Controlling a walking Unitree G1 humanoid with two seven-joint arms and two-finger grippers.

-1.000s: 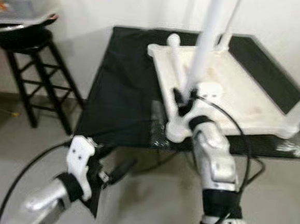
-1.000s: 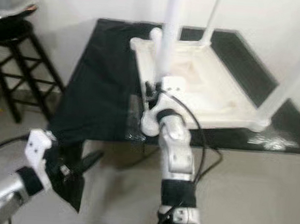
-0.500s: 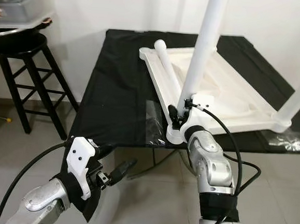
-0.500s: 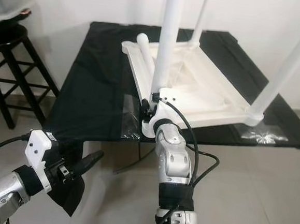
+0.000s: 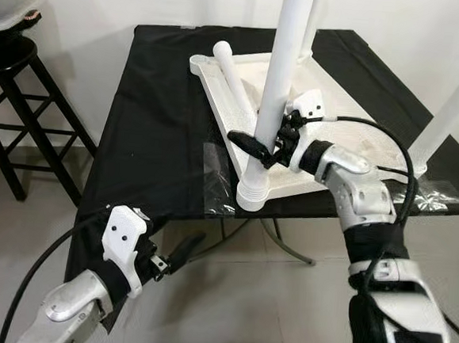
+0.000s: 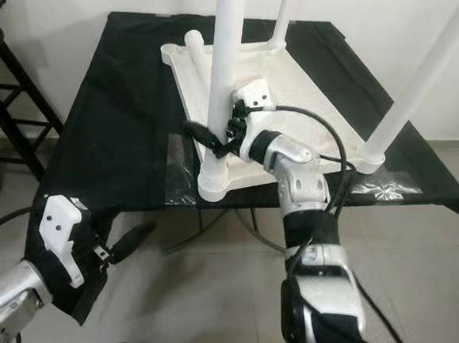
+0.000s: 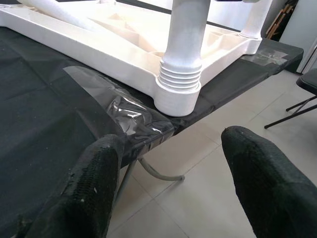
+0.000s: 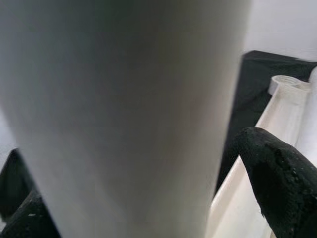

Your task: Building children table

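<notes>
White tabletop [image 5: 351,141], three upright legs [image 5: 277,88], one loose leg [image 5: 233,75].

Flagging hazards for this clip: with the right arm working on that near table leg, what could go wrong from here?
The right gripper has its jaws around the upright leg, whose threaded socket sits at the black table's edge; a hard twist could slide the white tabletop off. A loose leg lies on that tabletop and might roll. The gripper's cable arcs near another leg and could snag.
</notes>
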